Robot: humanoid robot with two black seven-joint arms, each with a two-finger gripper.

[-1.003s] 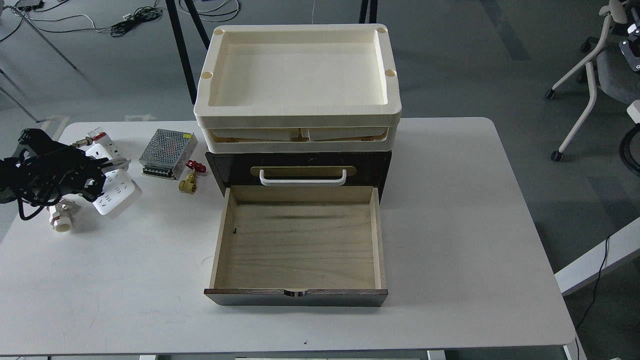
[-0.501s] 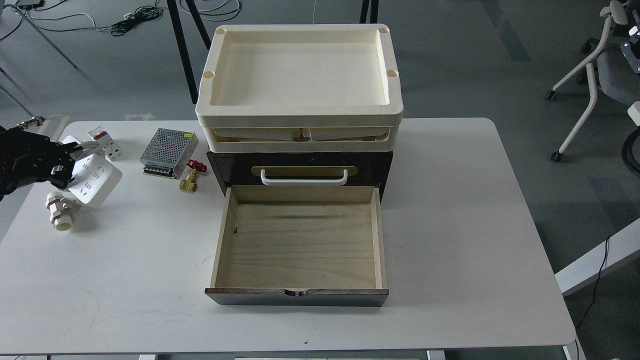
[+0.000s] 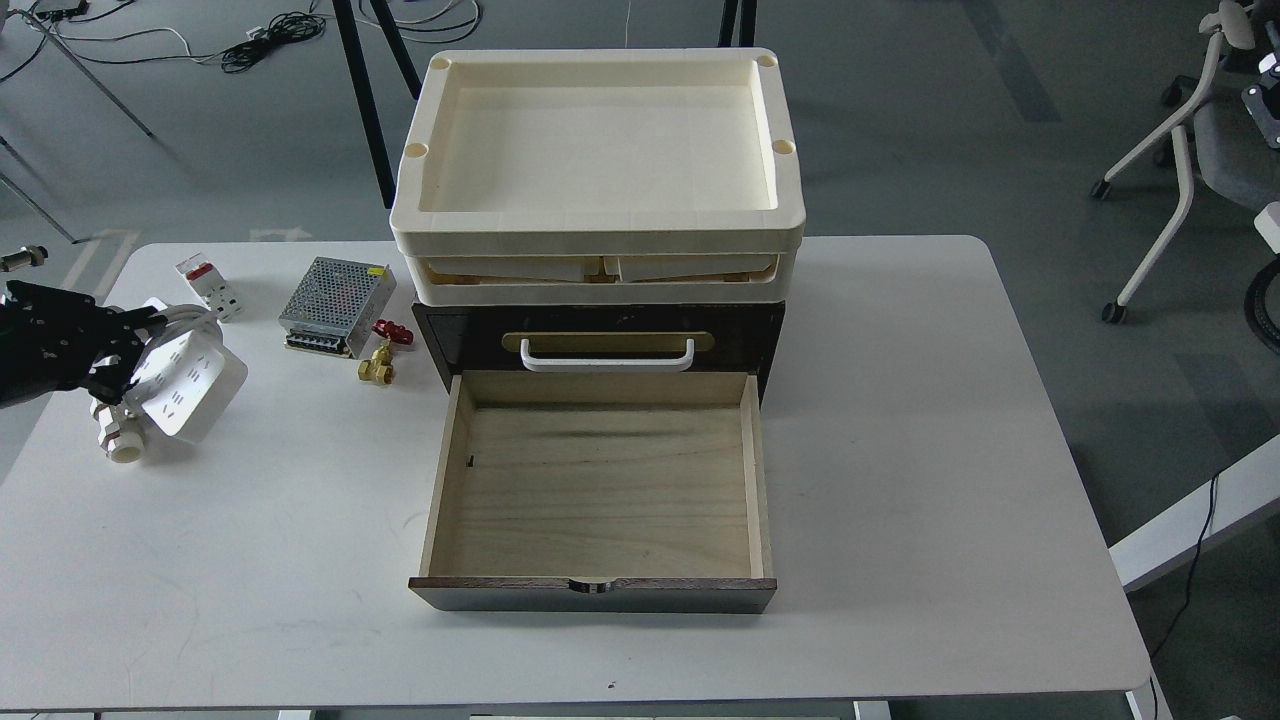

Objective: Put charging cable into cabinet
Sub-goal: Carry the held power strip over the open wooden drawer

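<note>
Drawer space in the dark brown wooden cabinet (image 3: 600, 340) stands pulled out on the white worktop (image 3: 950, 450), its pale wood interior bare, and the cream plastic tray (image 3: 597, 215) stacked on top holds nothing. At the left edge, the black left gripper (image 3: 120, 345) comes in low, its fingers clamped on the white rectangular power strip (image 3: 190, 375), which is tilted above the worktop, well apart from the drawer.

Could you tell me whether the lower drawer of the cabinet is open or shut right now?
Open. The lower drawer is pulled well out of the cabinet, its pale wooden floor fully exposed and empty.
</note>
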